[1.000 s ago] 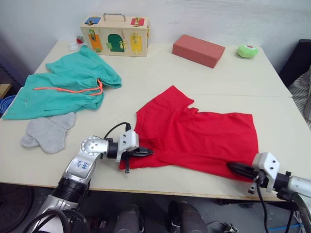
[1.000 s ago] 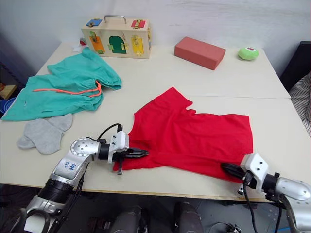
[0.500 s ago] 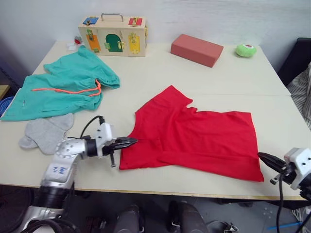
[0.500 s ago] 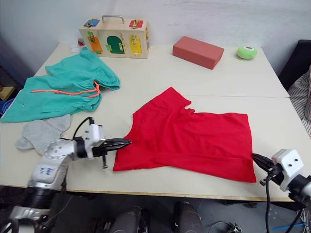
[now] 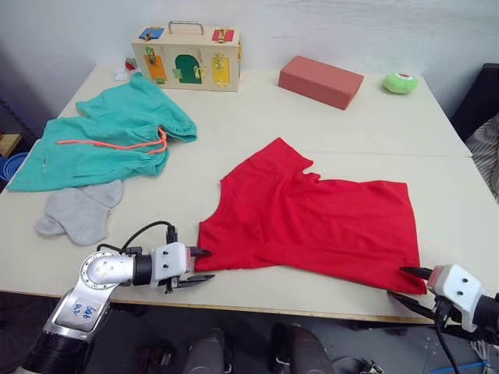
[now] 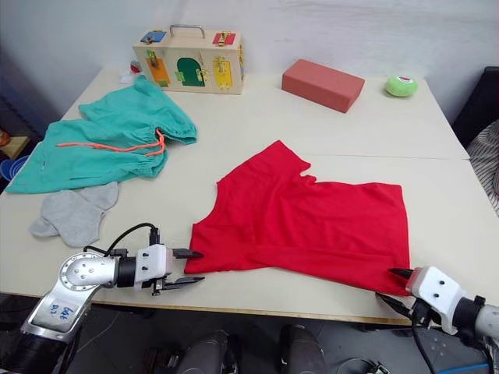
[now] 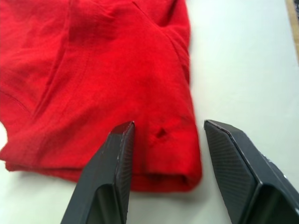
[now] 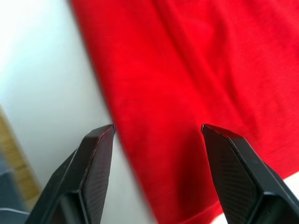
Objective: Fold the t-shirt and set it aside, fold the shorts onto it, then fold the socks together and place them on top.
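Tabletop [image 5: 327,125], pale, carries everything. The t-shirt [image 5: 312,214] lies spread flat near our front edge, partly folded, so both near corners are reachable. The shorts [image 5: 109,136] sit well apart at far left, the socks [image 5: 78,214] just in front of them, both untouched, waiting their turn. Left end effector [image 5: 199,265] is released, jaws straddling the near-left corner. Right end effector [image 6: 394,284] is released at the near-right corner. We judge a two-corner grasp for the next fold.
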